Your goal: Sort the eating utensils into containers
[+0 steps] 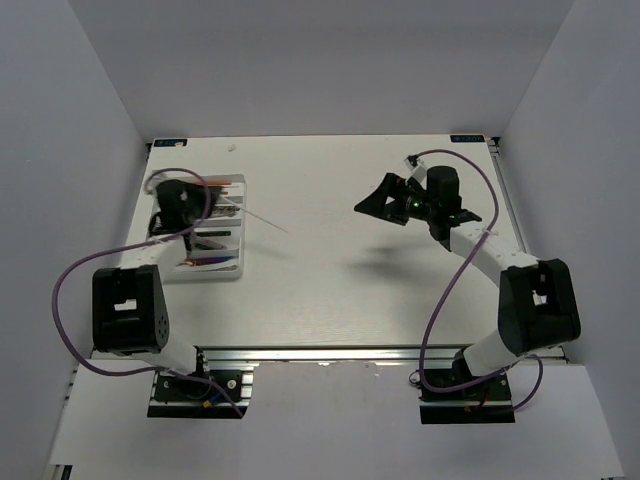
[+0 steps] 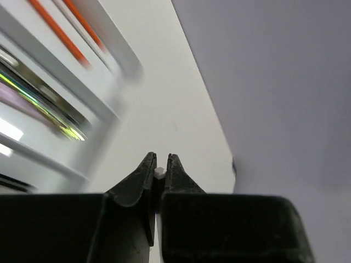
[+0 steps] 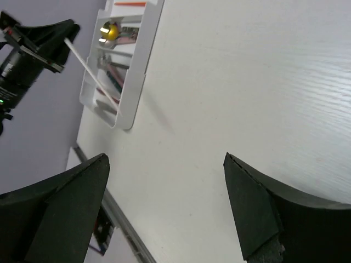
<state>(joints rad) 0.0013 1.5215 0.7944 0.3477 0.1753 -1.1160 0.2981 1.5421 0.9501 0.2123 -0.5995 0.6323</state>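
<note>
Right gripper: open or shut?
Open. The right gripper shows its fingers wide apart, only table visible between them.

Left pincer (image 1: 200, 200) with stick (image 1: 255, 217) over tray (image 1: 243, 262)

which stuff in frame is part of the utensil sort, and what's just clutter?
Job:
- white cutlery tray
- red sticks and gold-bowled spoon lying in it
- pale stick pinched in the left claw

Lying about:
- small white speck near the far edge of the table
- purple cables on both arms
</note>
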